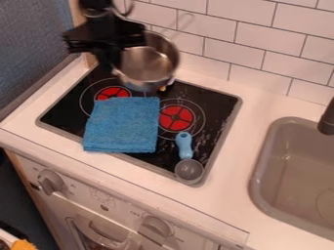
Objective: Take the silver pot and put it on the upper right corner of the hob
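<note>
Pincer (112,67) upper left of frame, above the back L part of the hob (219,102). State: holding the silver pot (149,66) by its L side, near the rim; exact grip pt is blurred. Arm (98,14) comes in from top edge, upper L, black.

Pot pos: upper L-center of frame, R of pincer, in front of the tiled wall (248,41) and over the hob's back edge. Tilted, opening toward the cam, inside visible. Small yellow bit (163,89) right by its lower edge, too blurred to ID.

Hob: black glass w/ grey rim, set in the white surface (251,110). Two red burner discs visible, one L (112,93), one near center (176,118). Blue cloth (124,124) lies flat on L/front part, hangs past the front rim, overlaps lower edge of L disc. Scoop (184,146) w/ blue handle and grey cup on front R part, handle end toward center disc, cup at the front R corner.

Rest: grey sink (262,156) at R edge of frame, black faucet (327,119) over it. Oven front below w/ 2 knobs, L (51,181) and R (156,228). Orange item (23,244) in bottom L corner.
</note>
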